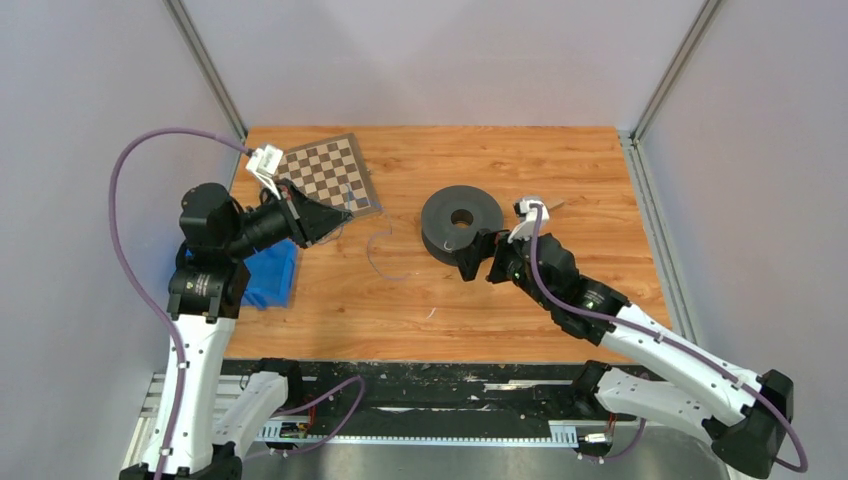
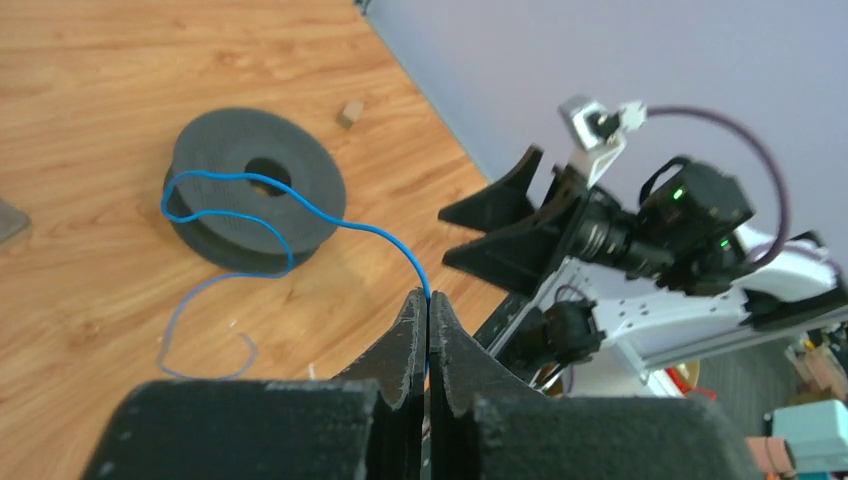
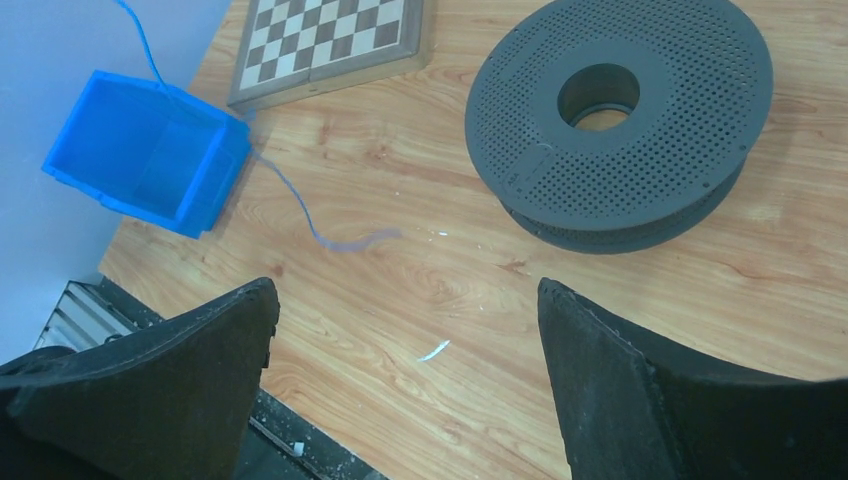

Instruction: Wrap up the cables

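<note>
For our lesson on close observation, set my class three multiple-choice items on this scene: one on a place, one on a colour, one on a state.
1. Where does the chessboard lie?
A. at the far left of the table
B. at the near right corner
C. in the middle

2. What colour is the bin?
A. red
B. blue
C. green

3. How is the left end effector?
A. wide open
B. shut on the cable
C. shut on nothing

Answers:
1 A, the top view shows it by the far left edge.
2 B, the right wrist view shows its blue walls.
3 B, the left wrist view shows the cable pinched between closed fingers.
</note>
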